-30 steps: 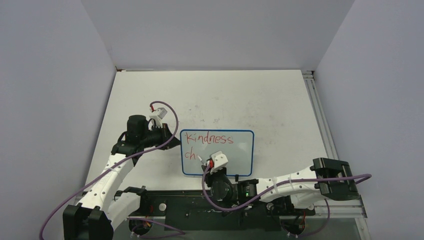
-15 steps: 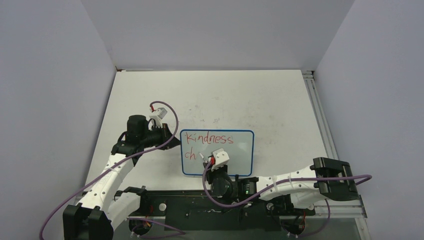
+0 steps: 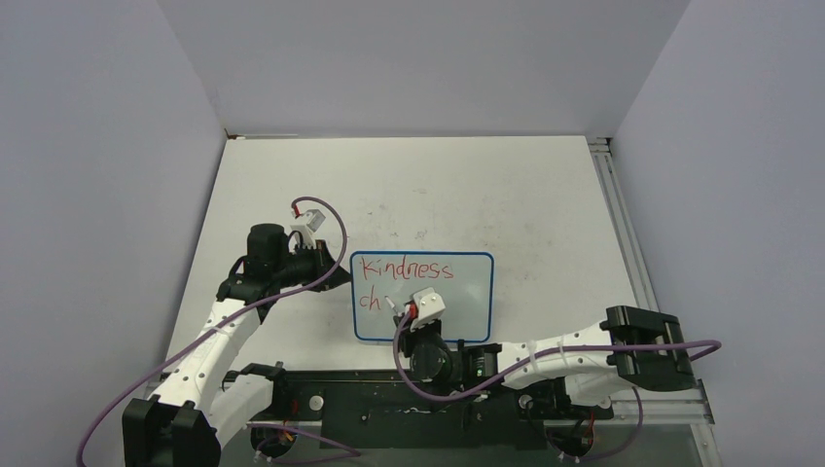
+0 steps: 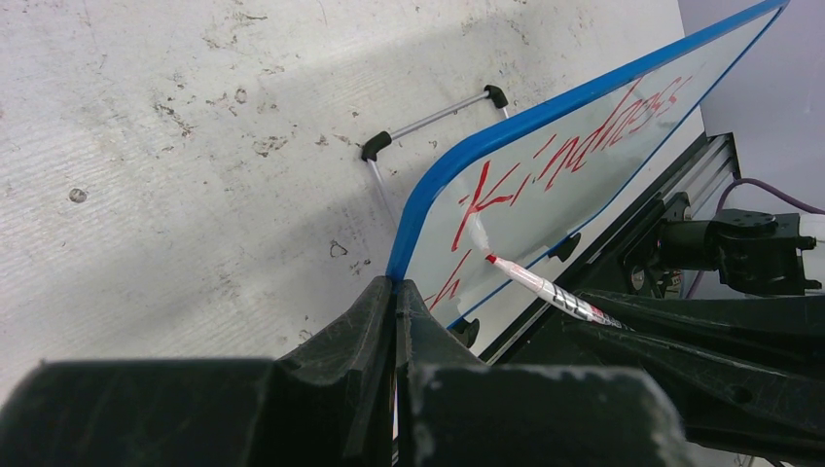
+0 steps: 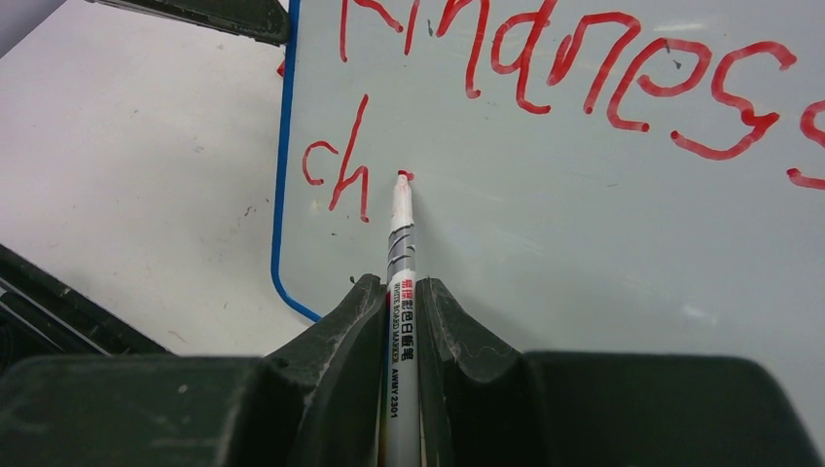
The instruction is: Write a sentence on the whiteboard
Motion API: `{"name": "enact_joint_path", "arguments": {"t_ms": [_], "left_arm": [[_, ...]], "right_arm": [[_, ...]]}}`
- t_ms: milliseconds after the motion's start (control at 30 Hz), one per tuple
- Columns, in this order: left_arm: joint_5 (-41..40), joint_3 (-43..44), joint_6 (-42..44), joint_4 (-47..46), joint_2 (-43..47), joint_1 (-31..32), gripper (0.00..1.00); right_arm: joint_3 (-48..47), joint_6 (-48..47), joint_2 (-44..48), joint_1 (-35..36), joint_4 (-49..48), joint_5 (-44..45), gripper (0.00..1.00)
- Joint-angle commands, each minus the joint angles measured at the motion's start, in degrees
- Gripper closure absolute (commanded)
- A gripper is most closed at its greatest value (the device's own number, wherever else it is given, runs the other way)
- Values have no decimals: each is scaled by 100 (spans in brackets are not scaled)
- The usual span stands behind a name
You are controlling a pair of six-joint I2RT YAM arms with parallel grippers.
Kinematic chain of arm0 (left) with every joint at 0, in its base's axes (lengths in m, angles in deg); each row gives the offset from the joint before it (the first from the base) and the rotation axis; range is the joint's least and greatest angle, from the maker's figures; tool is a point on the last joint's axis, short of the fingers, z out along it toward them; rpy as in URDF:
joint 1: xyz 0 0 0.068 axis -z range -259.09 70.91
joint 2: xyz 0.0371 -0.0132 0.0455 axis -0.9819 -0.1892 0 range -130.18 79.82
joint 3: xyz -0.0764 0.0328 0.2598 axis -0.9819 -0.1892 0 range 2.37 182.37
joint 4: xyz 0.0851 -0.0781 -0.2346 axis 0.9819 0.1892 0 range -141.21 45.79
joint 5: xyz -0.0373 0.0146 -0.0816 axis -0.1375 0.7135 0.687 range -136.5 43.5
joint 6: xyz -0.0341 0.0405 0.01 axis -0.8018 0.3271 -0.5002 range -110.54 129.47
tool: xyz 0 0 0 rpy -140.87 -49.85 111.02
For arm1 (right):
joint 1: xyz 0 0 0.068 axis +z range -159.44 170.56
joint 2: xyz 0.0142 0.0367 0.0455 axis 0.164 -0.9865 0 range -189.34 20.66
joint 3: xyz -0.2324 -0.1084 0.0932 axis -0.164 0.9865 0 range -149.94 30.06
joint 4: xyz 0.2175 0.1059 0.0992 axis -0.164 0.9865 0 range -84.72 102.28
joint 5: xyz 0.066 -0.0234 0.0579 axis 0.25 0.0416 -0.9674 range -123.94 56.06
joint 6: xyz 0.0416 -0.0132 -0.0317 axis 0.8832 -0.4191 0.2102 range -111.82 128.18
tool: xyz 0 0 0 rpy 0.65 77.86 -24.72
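whiteboard [image 3: 465, 300]: looking light, stiff, slidey
left gripper [image 4: 394, 290]: pinching its frame edge, good spot
right gripper [image 5: 401, 292]: pinching marker [image 5: 400, 233]

Open tabletop [image 3: 486, 185] beyond whiteboard [image 3: 462, 302], out to the back and side walls [image 3: 418, 68]. Left edge of board taken up by left gripper [image 4: 394, 288], closed on the blue frame. Near-left part of board blocked by right gripper [image 5: 401, 287] and its marker [image 5: 401, 233], tip at the surface. Right half of board unobstructed. Aluminium rail [image 3: 619, 224] along table's right edge.

Even, bright light — soft shadows (wrist foregrounds blurred).
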Motion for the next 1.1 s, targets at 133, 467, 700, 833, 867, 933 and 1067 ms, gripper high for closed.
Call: {"name": "enact_joint_path", "arguments": {"t_ms": [133,467,700,833,867,933,1067], "left_arm": [[82,227,29,-78,56,20,100],[90,242,29,-78,60,22,100],[87,238,30,-84,56,16,100],[88,235,28,-84,56,22,100],[87,229,28,-79,56,22,100],[77,233,28,-77,56,22,100],[72,233,28,-70,65,20,100]], "right_arm": [[-31,-170,-210,-74,-234,-200,95],[46,241,-276,123,103,-190,95],[65,411,-89,179,357,182,95],[69,337,-2,174,352,280,95],[68,305,12,171,336,307,95],[63,255,29,143,283,349,95],[53,132,91,69,162,401,95]]}}
